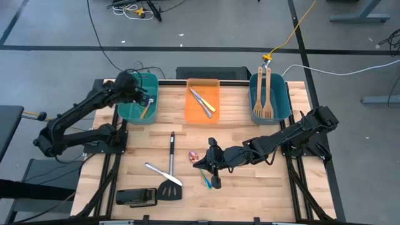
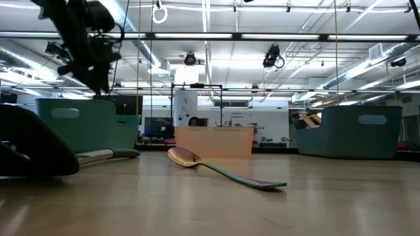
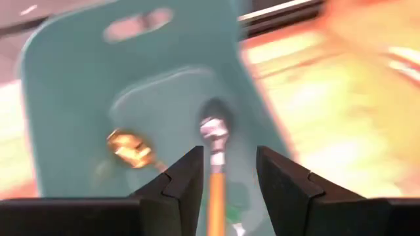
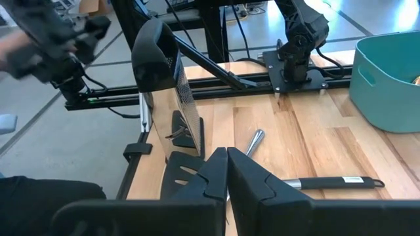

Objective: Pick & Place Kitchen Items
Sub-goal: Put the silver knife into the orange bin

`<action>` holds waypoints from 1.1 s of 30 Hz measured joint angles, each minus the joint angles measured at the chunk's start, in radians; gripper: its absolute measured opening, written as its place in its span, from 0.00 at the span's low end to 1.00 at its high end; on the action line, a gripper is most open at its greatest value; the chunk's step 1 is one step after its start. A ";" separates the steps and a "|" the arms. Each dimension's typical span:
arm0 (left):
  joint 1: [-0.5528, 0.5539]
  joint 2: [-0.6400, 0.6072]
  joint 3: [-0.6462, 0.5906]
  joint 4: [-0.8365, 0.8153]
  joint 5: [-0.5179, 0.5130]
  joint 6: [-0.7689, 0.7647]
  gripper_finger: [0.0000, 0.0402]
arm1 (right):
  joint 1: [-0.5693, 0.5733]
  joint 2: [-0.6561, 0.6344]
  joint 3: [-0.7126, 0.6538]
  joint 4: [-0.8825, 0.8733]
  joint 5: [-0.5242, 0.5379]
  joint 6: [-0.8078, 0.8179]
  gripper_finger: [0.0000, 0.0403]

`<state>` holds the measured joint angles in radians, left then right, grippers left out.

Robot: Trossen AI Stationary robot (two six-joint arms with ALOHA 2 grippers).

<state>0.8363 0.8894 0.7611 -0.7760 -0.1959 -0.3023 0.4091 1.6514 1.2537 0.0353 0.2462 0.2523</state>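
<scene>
My left gripper is open above the left teal bin. In the left wrist view its fingers stand on either side of an orange-handled spoon that lies in the bin beside a gold spoon. My right gripper is shut high over the table's middle, above a blue-handled utensil. A copper spoon lies on the table to its left and also shows in the low view. A black spatula and a silver knife lie on the table. My right gripper's shut fingertips are high above the blue-handled utensil, coming in from the table's right. The gripper neither touches nor holds it.
An orange bin holds silver cutlery at the far middle. The right teal bin holds two wooden spatulas. A box grater with a black top stands at the near left edge. Bare wood lies near the table's right front.
</scene>
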 joint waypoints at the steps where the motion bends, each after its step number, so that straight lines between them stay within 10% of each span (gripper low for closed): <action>1: -0.005 0.000 0.027 -0.014 0.035 0.024 0.36 | 0.000 0.000 0.000 0.000 0.000 0.000 0.05; 16: -0.300 0.000 0.195 -0.118 0.407 0.240 0.34 | 0.000 0.000 0.000 -0.002 0.000 0.000 0.05; 33: -0.864 0.002 0.195 -0.132 0.284 0.184 0.34 | -0.002 0.000 0.000 -0.002 0.000 0.000 0.05</action>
<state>-0.0274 0.8913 0.9558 -0.9083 0.0885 -0.1187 0.4068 1.6512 1.2537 0.0334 0.2463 0.2520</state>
